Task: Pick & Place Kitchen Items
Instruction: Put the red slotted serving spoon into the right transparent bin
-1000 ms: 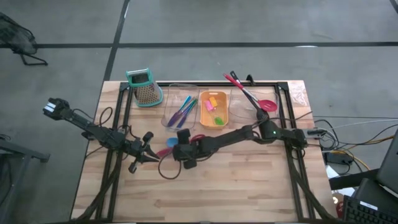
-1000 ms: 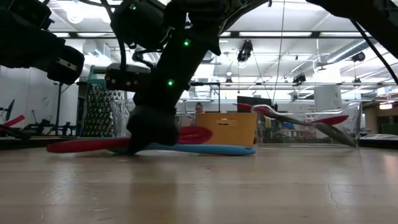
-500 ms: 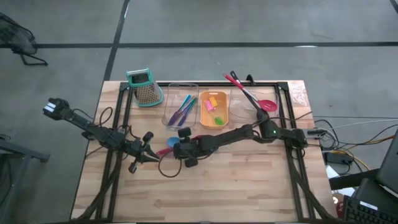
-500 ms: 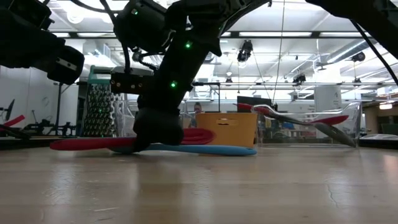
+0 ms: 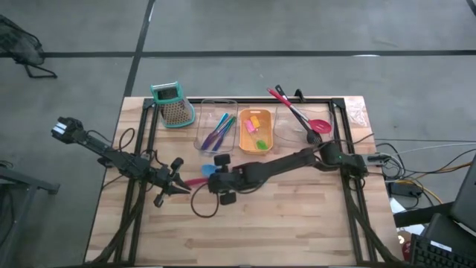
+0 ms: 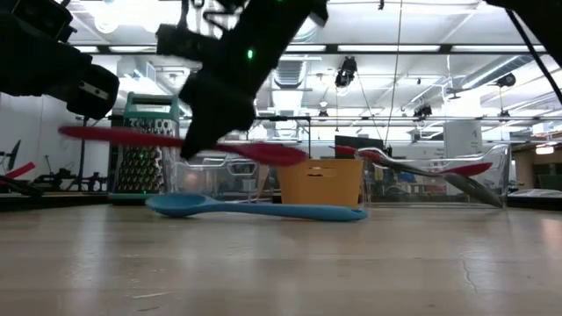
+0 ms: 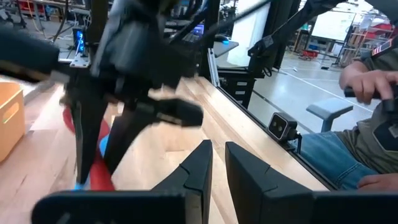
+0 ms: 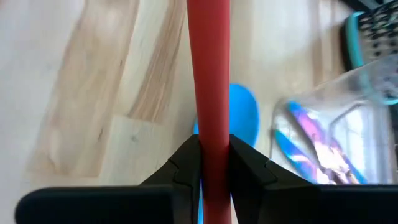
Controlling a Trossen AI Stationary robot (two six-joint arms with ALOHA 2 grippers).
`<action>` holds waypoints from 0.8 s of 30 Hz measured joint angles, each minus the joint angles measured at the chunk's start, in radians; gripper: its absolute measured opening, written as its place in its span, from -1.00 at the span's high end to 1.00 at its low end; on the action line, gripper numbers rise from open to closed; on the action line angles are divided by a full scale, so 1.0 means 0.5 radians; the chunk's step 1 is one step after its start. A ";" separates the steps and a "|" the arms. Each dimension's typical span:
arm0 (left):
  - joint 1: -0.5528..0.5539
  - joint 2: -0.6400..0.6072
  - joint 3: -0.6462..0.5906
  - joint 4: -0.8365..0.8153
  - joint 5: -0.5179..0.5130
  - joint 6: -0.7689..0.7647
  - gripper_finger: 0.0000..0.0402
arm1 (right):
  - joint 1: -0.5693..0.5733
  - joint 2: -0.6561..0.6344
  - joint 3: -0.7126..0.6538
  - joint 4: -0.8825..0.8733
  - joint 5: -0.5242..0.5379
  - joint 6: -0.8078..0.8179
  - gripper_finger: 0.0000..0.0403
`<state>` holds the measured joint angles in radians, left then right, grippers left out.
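A red spatula (image 6: 132,137) hangs level above the table, with my right gripper (image 8: 208,163) shut on its handle. Seen from above, that gripper (image 5: 216,177) is near the table's middle, and the handle's free end (image 5: 195,181) sticks out toward the left. Below it, a blue spoon (image 6: 255,209) lies flat on the wood. My left gripper (image 7: 216,167) waits just left of them (image 5: 181,188), level, shut and holding nothing. Thin sticks lie in a clear tray (image 5: 216,134). Small pieces lie in the orange tray (image 5: 255,132). My right gripper pinches the red spatula's handle (image 8: 208,134) between its two fingers, about midway along its length (image 6: 215,145). The fingers slant down from the table's right, and the handle runs out ahead between them. The spatula is lifted clear of the table, roughly level.
A teal-topped grater (image 5: 172,104) stands at the far left. A second clear tray (image 5: 294,125) at the far right holds a black spoon and a red spoon. A seated person (image 7: 373,124) shows beyond the table's edge. Bare wood lies along the near side.
My right gripper has risen with the red spatula. The spatula had lain on the table across the blue spoon and now hangs level, clear of both. The blue spoon has stayed where it was.
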<state>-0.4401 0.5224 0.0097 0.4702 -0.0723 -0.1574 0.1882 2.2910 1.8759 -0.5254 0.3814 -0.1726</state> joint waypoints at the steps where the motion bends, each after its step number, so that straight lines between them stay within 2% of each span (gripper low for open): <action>1: -0.001 0.000 0.000 -0.001 0.000 0.000 0.75 | 0.006 -0.024 -0.001 -0.006 0.000 0.014 0.74; 10: 0.000 0.001 0.001 0.004 -0.002 0.002 0.75 | 0.059 -0.199 -0.003 -0.133 0.032 0.092 0.75; 16: 0.000 0.003 0.001 -0.002 -0.001 0.001 0.75 | 0.059 -0.329 -0.005 -0.481 0.421 0.249 0.74; 24: -0.001 0.003 0.001 -0.002 -0.001 0.001 0.75 | 0.033 -0.538 -0.205 -0.683 0.723 0.447 0.75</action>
<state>-0.4404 0.5240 0.0101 0.4694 -0.0727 -0.1570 0.2045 2.0222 1.7735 -0.8668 0.7430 0.0507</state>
